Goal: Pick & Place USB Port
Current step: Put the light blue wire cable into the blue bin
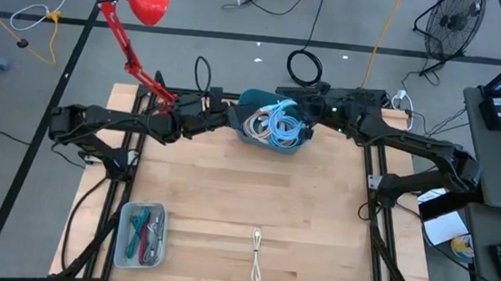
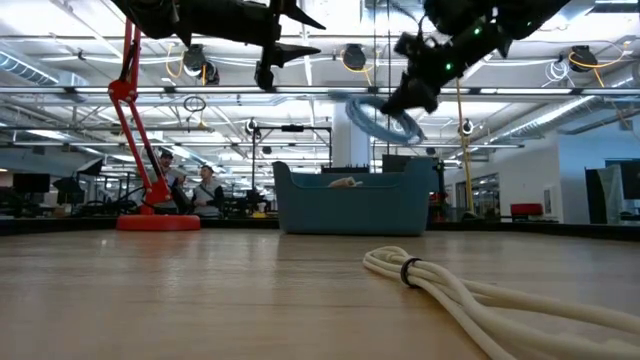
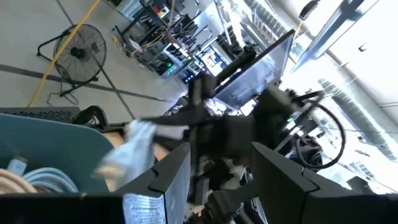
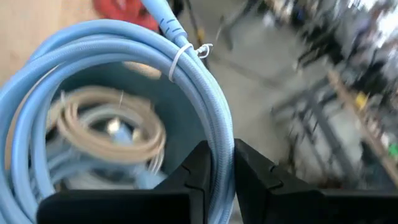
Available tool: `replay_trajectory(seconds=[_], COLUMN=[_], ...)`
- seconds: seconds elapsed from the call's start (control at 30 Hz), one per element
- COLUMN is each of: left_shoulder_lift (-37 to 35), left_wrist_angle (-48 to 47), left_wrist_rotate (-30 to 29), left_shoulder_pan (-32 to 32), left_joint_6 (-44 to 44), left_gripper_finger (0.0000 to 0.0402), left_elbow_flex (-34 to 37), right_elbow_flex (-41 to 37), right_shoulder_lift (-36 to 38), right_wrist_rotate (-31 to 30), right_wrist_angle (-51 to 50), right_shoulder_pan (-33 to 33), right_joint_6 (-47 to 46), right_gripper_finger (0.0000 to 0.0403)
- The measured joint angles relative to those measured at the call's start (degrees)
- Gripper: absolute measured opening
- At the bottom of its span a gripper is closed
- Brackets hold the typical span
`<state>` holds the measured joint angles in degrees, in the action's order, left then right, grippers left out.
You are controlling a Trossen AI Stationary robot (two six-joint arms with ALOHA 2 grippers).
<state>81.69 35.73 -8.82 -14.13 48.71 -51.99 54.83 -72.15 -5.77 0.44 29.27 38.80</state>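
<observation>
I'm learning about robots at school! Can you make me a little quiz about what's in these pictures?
1. True or false: the right gripper is shut on a coiled light blue cable above the blue plastic bin.
2. What lies on the wooden table nearest its front edge?
A. a red ball
B. a bundled cream cable
C. a green cup
3. Fill in: the clear plastic tray of small parts sits on the table's front ____ corner, on the side of the left gripper.

Key: 1 true; 2 B; 3 left.
</observation>
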Motion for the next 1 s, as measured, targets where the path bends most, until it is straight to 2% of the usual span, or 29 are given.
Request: replay_trajectory(seconds=[0.13, 0.27, 0.37, 0.63, 1.0], left_shoulder_lift=[0.00, 0.00, 0.00, 0.00, 0.00], left_wrist_angle=[0.01, 0.02, 0.00, -0.37, -1.27], left_wrist_rotate=[-0.02, -0.22, -0.24, -0.22, -0.22], left_shoulder_pan=[0.02, 0.00, 0.00, 0.58, 2.71], left_joint_6=[-0.02, -0.22, -0.43, -0.57, -0.90], left_gripper_finger=[0.0168, 0.0168, 0.0168, 0.0168, 0.0168], left_elbow_flex=[0.00, 0.00, 0.00, 0.00, 0.00], right_elbow_flex=[1.19, 7.24, 11.16, 17.87, 18.74], right_shoulder_lift=[-3.86, -9.26, -12.85, -18.08, -22.81], right_wrist_rotate=[-4.64, -4.36, -2.68, 0.06, 0.06], right_wrist_angle=[-7.40, -18.95, -23.93, -25.14, -26.40], right_shoulder_pan=[0.22, 0.98, 1.17, 1.14, 1.88], right_joint_6=[-6.04, -13.63, -15.24, -19.97, -21.63], right_gripper_finger=[0.0042, 0.0039, 0.0039, 0.0043, 0.0043])
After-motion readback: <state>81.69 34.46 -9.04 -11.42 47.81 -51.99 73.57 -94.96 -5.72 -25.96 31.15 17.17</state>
